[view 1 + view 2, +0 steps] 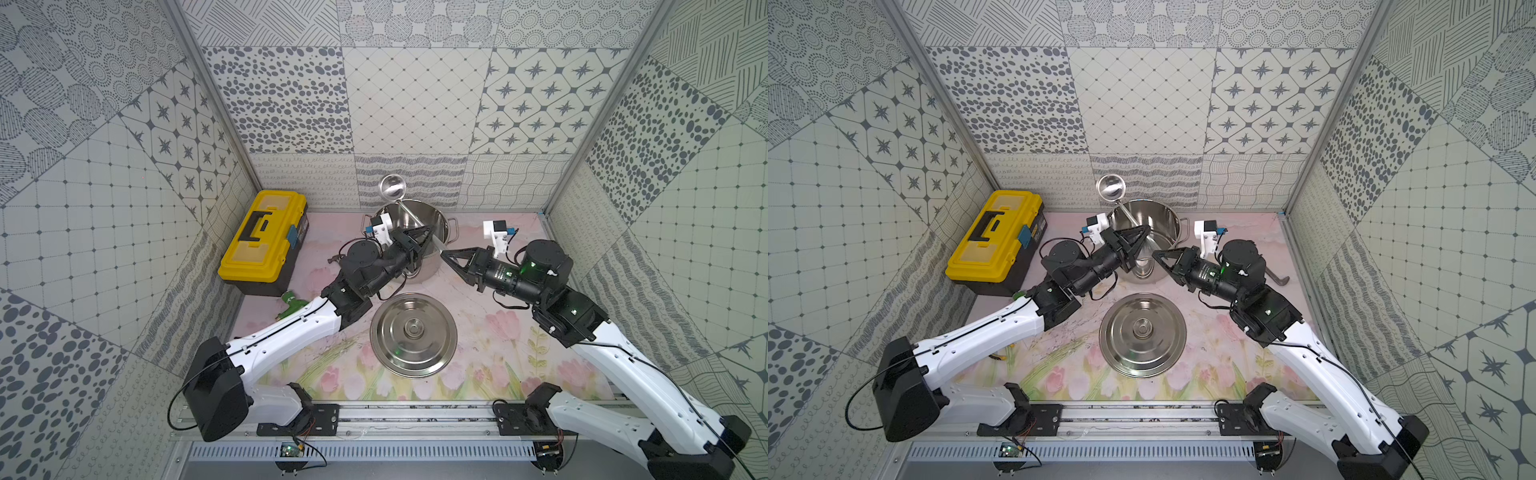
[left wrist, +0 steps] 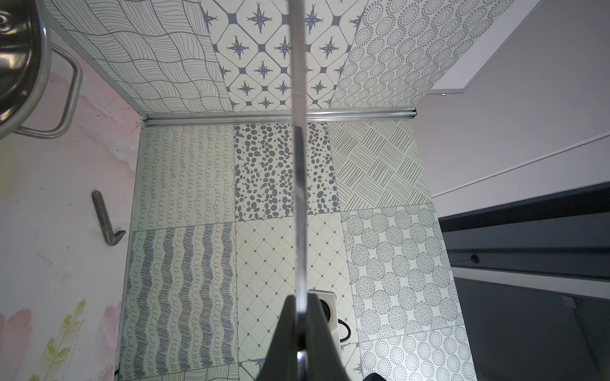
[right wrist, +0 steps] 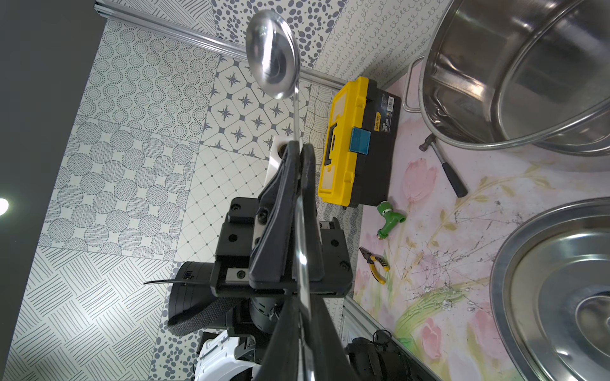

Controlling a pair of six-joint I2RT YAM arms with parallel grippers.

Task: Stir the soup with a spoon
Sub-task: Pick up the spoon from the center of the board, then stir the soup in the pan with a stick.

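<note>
Top views: pot (image 1: 432,219) sits at 12 o'clock from the lid (image 1: 390,336) on the tabletop (image 1: 498,345). It is uncovered, and no liquid shows inside. Spoon (image 1: 392,188) is in the air: its bowl pokes up past the pot's 11 o'clock rim, and the handle slants down toward 4 o'clock across the opening. Left pincer (image 1: 428,233) is clamped on mid-handle. Right pincer (image 1: 444,253) comes in from 4 o'clock and is shut on the handle's free end. Toolbox (image 1: 264,239) is at 9 o'clock, not involved.

Left wrist: the spoon handle runs straight out from between the closed fingers (image 2: 284,333), with no gap. The pot rim is off to the side.

Right wrist: this pincer's own fingers pinch the handle end. Further along, the left pincer grips the handle, and the bowl is at the far tip. Hammer (image 3: 445,168) lies beside the pot, untouched.

2 grips on 1 handle look like a handover or regrasp. The bowl is outside the pot, so stirring has not started, and the bowl end likely must swing down into the pot.
</note>
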